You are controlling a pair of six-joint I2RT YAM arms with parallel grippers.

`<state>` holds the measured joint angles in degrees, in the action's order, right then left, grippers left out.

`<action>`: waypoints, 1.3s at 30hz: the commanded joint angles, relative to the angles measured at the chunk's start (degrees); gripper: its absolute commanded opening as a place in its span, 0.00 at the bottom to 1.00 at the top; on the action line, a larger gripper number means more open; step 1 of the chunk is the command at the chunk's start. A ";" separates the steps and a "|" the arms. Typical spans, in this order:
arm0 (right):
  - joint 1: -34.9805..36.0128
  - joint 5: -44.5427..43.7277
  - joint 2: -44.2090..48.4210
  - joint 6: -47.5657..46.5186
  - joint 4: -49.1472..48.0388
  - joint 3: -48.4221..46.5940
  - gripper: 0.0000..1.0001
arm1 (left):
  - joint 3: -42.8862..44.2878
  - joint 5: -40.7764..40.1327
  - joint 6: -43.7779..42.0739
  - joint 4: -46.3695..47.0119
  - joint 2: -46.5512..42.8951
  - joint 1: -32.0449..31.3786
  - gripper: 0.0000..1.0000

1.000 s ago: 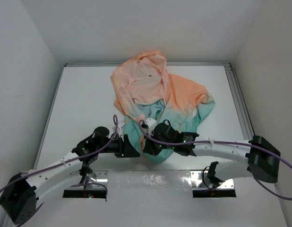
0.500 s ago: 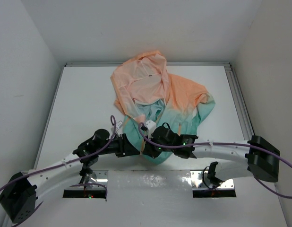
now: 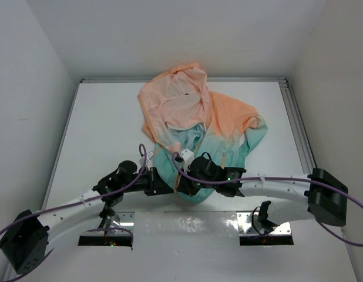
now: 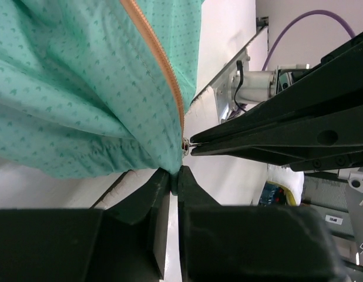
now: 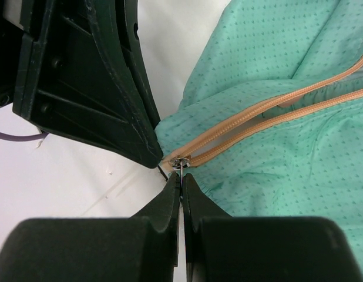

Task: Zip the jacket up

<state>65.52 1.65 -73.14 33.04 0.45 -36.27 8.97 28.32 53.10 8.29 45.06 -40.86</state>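
The jacket (image 3: 196, 120) lies crumpled on the white table, peach-orange at the hood, teal at the hem near me. Its orange-trimmed zipper (image 5: 269, 111) is open, both tapes meeting at the metal slider (image 5: 180, 160) at the hem. My right gripper (image 5: 181, 178) is shut on the slider's pull tab. My left gripper (image 4: 174, 175) is shut on the teal hem corner (image 4: 170, 158) just below the zipper's end (image 4: 182, 138). In the top view both grippers meet at the hem, left (image 3: 170, 187) and right (image 3: 182, 185).
White table (image 3: 105, 123) with walls at the back and both sides. A metal rail (image 3: 296, 126) runs along the right edge. Two mounting plates (image 3: 266, 226) sit at the near edge by the arm bases.
The left gripper closed on the hem beside the right gripper. The right gripper shifted slightly left a second ago and has since stayed still.
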 commanded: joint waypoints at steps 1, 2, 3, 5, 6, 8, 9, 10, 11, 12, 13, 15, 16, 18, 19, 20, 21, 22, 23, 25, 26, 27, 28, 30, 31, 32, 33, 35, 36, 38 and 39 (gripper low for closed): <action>0.49 -0.07 0.11 0.45 -2.30 -0.64 0.00 | -0.53 0.86 -0.81 3.92 0.29 -0.62 0.04; 0.58 -0.16 0.11 0.36 -2.21 -0.82 0.00 | -0.71 0.86 -1.07 4.10 0.47 -0.62 0.01; 0.58 -0.33 0.02 0.19 -1.77 -0.91 0.00 | -0.88 1.13 -1.24 4.18 0.56 -0.62 0.01; 0.49 -1.38 -0.42 -0.69 -0.89 -1.96 0.00 | -1.24 1.83 -1.77 4.97 0.38 -0.62 0.00; 0.58 -3.56 -0.59 -0.95 -0.63 -2.31 0.00 | -1.15 2.44 -2.21 4.37 0.12 -0.62 0.00; 0.49 -7.61 -0.86 -2.71 1.39 -3.80 0.00 | -0.63 2.71 -4.05 2.70 -0.49 -0.62 0.00; 0.58 -11.98 -1.38 -3.41 3.22 -5.55 0.00 | -0.45 2.54 -4.75 0.52 -1.37 -0.62 0.00; 0.49 -13.85 -1.39 -4.72 3.24 -6.26 0.00 | -0.19 2.27 -5.37 -0.38 -2.07 -0.62 0.00; 0.49 -15.35 -2.00 -5.43 3.94 -6.96 0.00 | 0.16 2.18 -6.33 -1.25 -2.69 -0.62 0.00; 0.23 -16.75 -2.35 -5.96 4.38 -8.28 0.00 | 0.26 2.10 -6.69 -2.31 -3.83 -0.62 0.00; 0.05 -19.55 -2.61 -6.92 4.65 -8.90 0.00 | 0.43 2.09 -7.22 -2.67 -4.27 -0.62 0.00; -1.35 -21.68 -3.32 -7.55 4.91 -10.48 0.00 | 0.61 2.36 -7.83 -3.63 -5.15 -0.62 0.00; -1.79 -23.43 -3.49 -8.07 4.91 -10.83 0.00 | 0.87 2.36 -8.45 -3.98 -5.33 -0.62 0.00; -3.72 -24.76 -3.85 -8.60 4.74 -11.97 0.00 | 1.22 2.36 -8.98 -4.95 -5.94 -0.62 0.00; -4.34 -25.11 -4.11 -9.13 4.74 -12.33 0.00 | 1.40 2.53 -9.50 -5.13 -6.21 -0.62 0.00; -5.39 -24.94 -4.20 -9.39 4.39 -12.77 0.00 | 1.83 2.62 -9.77 -5.39 -6.65 -0.62 0.00; -5.83 -24.42 -4.37 -9.83 4.21 -13.47 0.00 | 2.19 2.53 -10.12 -6.35 -6.82 -0.62 0.00; -6.19 -24.50 -4.90 -10.70 4.30 -14.08 0.00 | 2.80 2.45 -10.64 -6.88 -7.17 -0.62 0.00; -6.54 -25.89 -5.42 -11.41 4.73 -15.05 0.00 | 2.98 2.62 -10.74 -7.15 -7.53 -0.62 0.00; -8.82 -27.74 -6.65 -13.16 6.40 -18.12 0.00 | 4.03 2.80 -10.91 -8.03 -9.02 -0.62 0.00; -11.26 -28.97 -7.62 -13.70 6.41 -19.00 0.00 | 4.64 2.71 -11.09 -8.21 -10.07 -0.62 0.00; -12.68 -29.25 -8.06 -14.14 6.41 -21.01 0.00 | 5.43 2.10 -11.35 -11.25 -10.60 -0.62 0.00; -14.35 -29.60 -8.33 -14.84 6.32 -21.99 0.00 | 7.88 1.66 -12.31 -12.41 -11.30 -0.62 0.00; -20.14 -30.56 -9.73 -15.19 5.09 -25.32 0.00 | 10.88 -0.26 -13.81 -16.70 -13.15 -0.62 0.00; -22.51 -30.65 -10.52 -15.63 4.74 -26.64 0.00 | 14.11 -1.06 -15.29 -18.12 -13.68 -0.62 0.00; -26.80 -30.92 -12.62 -15.72 4.30 -28.14 0.00 | 15.53 -1.85 -16.00 -19.70 -14.64 -0.62 0.00; -29.02 -31.53 -13.77 -15.90 3.78 -30.85 0.00 | 16.94 -3.77 -16.79 -22.50 -15.00 -0.62 0.00; -35.94 -32.14 -16.49 -15.37 2.64 -33.67 0.00 | 19.85 -6.24 -18.29 -24.90 -16.48 -0.62 0.00; -38.16 -31.54 -19.81 -13.89 2.63 -36.82 0.00 | 21.07 -8.26 -18.73 -26.30 -17.10 -0.62 0.00; -44.82 -29.17 -25.52 -11.78 5.24 -43.49 0.00 | 21.96 -10.29 -18.82 -27.80 -18.42 -0.62 0.00; -46.51 -28.20 -27.30 -10.20 6.22 -45.71 0.00 | 22.31 -10.82 -18.91 -28.33 -18.78 -0.62 0.00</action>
<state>26.92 -21.93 -95.18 21.06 8.10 -75.09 29.23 18.61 36.32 -13.54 28.29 -40.84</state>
